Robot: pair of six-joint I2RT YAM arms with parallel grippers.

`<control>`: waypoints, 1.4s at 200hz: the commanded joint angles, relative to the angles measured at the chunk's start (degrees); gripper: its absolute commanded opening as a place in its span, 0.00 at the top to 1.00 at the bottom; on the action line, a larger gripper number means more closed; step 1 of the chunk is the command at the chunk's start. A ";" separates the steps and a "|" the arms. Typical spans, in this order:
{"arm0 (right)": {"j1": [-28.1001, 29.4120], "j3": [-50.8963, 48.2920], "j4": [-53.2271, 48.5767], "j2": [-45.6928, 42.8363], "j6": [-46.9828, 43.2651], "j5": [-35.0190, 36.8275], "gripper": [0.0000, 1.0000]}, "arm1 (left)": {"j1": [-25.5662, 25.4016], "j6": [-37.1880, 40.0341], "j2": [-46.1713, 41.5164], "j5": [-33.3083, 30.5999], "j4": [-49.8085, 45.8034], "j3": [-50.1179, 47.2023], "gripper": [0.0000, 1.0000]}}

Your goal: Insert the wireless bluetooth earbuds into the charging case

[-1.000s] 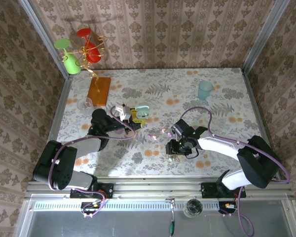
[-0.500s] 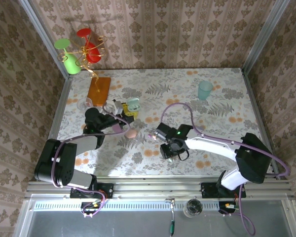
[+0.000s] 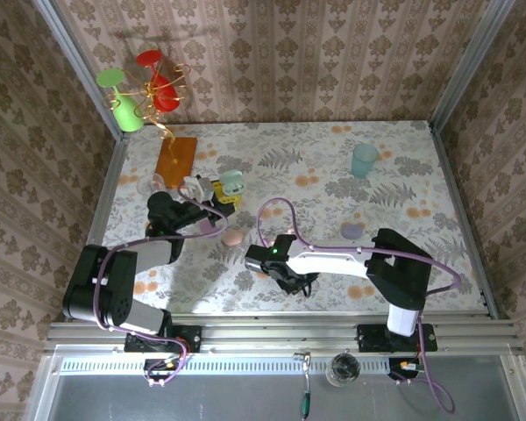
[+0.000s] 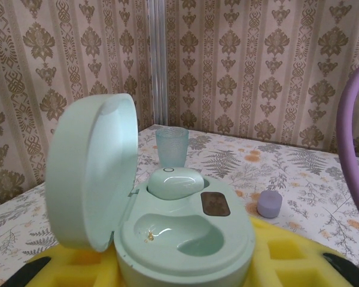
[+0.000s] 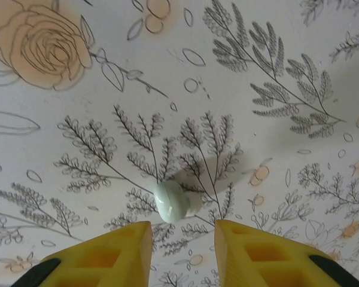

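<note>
We see the left gripper (image 4: 179,266) with its yellow fingers (image 4: 287,257) clamped on the base of the mint case (image 4: 185,239), one pad on each side. The case sits upright between them, its lid (image 4: 93,173) swung open toward the left finger. In the pocket farther from the fingertips a seated earbud (image 4: 175,182), also mint, rests in place. The nearer pocket (image 4: 173,230) is empty. Beside the seated earbud is a small dark panel (image 4: 215,204), and we cannot read any marking on it. Beyond the case stands a teal cup (image 4: 172,146), and off toward the right finger a lilac case (image 4: 269,204). A purple cable (image 4: 354,149) curves past on that same side.

The right gripper (image 5: 182,239) points down at the floral tablecloth (image 5: 257,72), its yellow fingers (image 5: 116,254) apart and holding nothing. A loose earbud (image 5: 170,202), mint too, lies on the cloth just ahead of the gap, closer to the tip on the left of that view, and as far as we can tell it touches neither.

From above, a pink case (image 3: 233,237) lies on the cloth between the two grippers.
</note>
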 commanded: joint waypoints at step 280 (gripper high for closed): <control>-9.43 -4.05 17.75 -21.34 0.47 -7.61 0.84 | -5.16 3.96 -0.04 -3.80 0.24 -0.47 0.72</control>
